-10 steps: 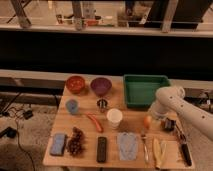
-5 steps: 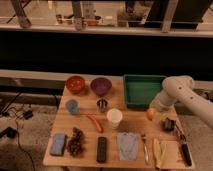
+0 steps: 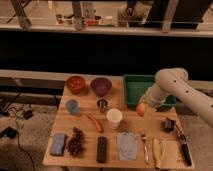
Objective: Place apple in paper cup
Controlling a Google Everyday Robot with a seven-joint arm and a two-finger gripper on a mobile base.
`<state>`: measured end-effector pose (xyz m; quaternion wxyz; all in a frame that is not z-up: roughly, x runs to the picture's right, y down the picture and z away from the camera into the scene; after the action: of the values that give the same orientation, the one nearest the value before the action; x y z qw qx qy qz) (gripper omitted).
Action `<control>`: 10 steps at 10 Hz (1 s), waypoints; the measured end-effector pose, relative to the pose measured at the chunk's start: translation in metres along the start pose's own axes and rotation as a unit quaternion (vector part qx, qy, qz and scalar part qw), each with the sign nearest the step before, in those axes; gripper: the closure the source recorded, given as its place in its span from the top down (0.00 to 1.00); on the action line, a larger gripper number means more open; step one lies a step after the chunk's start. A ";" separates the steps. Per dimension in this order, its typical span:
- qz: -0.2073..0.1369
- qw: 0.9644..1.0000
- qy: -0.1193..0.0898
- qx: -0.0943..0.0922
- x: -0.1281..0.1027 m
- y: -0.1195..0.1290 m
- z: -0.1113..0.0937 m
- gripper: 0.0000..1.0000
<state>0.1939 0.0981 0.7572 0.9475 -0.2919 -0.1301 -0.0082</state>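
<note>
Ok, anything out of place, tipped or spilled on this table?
Nothing stands out. The paper cup stands upright, nothing is spilled, and the gripper holds the apple beside it, near the green tray and its front edge.

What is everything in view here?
table: one, wooden, centre
orange bowl: one, back left
purple bowl: one, right of it
tray: one, green, back right
blue cup: one, left side
paper cup: one, white, centre
chili: one, red, left of paper cup
apple: one, orange-yellow, at gripper, right of paper cup
grapes: one bunch, dark, front left
dark bar: one, front centre
cloth: one, blue-grey, front centre
banana: one, yellow, front right
arm: one, white, from right
gripper: one, in front of tray
</note>
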 end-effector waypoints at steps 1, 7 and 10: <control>-0.022 1.000 -0.012 0.001 -0.021 -0.002 0.000 0.00; -0.105 0.991 -0.079 0.008 -0.091 -0.011 -0.012 0.00; -0.132 0.985 -0.107 -0.009 -0.120 -0.001 -0.005 0.00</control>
<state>0.0791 0.0873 0.7233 0.9161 -0.2795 -0.2684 -0.1034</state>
